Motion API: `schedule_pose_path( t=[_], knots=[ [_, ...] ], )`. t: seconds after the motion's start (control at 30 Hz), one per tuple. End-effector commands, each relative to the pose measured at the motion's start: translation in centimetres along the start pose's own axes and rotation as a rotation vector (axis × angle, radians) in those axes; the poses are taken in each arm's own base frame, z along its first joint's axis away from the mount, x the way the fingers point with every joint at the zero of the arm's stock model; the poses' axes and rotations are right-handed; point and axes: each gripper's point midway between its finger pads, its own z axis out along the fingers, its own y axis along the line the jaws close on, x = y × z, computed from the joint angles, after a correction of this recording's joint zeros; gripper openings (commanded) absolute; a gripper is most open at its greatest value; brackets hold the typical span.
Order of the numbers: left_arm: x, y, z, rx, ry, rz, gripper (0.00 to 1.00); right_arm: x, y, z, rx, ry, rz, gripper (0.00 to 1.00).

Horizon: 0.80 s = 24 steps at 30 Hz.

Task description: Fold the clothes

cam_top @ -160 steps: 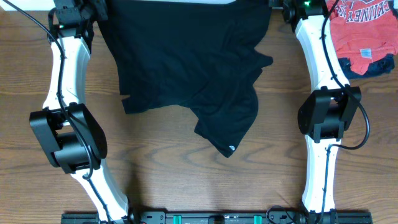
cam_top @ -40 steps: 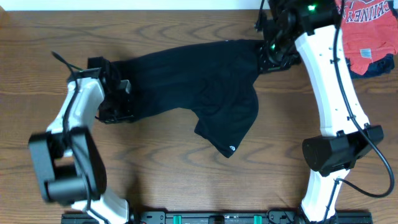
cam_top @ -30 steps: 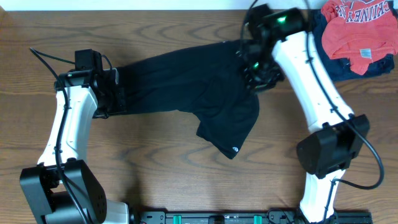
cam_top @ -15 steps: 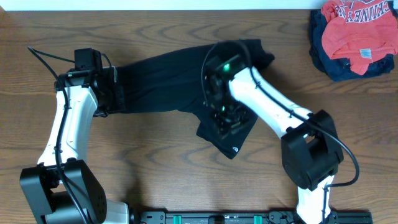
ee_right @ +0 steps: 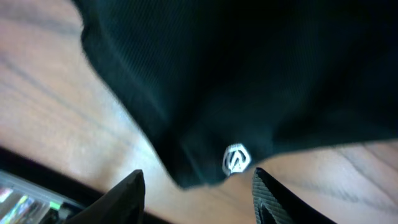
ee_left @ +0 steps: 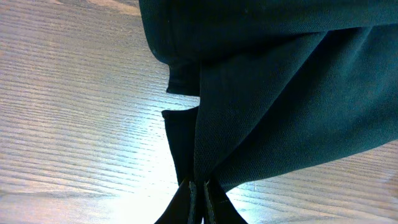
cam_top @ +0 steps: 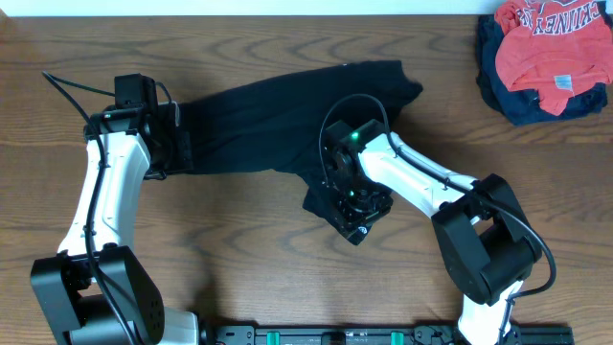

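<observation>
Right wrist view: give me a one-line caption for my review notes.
Open right claw poised above a corner of the black shirt bearing a small white logo, on the wooden table.

The black garment (cam_top: 259,134), earlier spread at the surface's far edge, is now drawn into a band toward the near edge. The right jaws have left its far-right corner, widened, and moved over the white logo (ee_right: 235,158).
</observation>
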Motion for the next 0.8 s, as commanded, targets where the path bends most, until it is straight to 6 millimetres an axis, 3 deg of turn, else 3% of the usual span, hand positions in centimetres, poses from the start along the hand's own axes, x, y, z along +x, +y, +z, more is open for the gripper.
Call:
schedule_pose_path(
  t=[0.0,0.2,0.37,0.43,0.47,0.5,0.63,0.77],
  knots=[
    [-0.5,0.3,-0.3,-0.013,-0.014,-0.006,0.06,0.2,1.0,0.6,-0.009,-0.023,0.042,0.54],
    [-0.5,0.3,-0.3,-0.013,-0.013,-0.006,0.06,0.4,0.2,2.9,0.058,-0.04,0.11,0.54],
    [-0.5,0.3,-0.3,-0.013,-0.013,-0.006,0.06,0.4,-1.5,3.4,0.146,-0.064,0.197,0.45],
    [-0.5,0.3,-0.3,-0.013,-0.013,-0.007,0.06,0.3,-2.2,3.2,0.185,-0.078,0.232,0.26],
    [-0.5,0.3,-0.3,-0.013,-0.013,-0.007,0.06,0.3,-2.5,3.1,0.203,-0.086,0.244,0.09],
    [-0.5,0.3,-0.3,-0.013,-0.013,-0.007,0.06,0.2,-2.8,3.0,0.216,-0.094,0.259,0.01],
    [-0.2,0.3,-0.4,-0.013,-0.003,-0.007,0.06,0.2,-3.2,1.4,0.201,-0.131,0.284,0.01],
    [0.6,0.3,-1.0,-0.014,0.016,-0.029,0.06,0.5,-4.3,-2.8,0.161,-0.24,0.336,0.01]
  ],
)
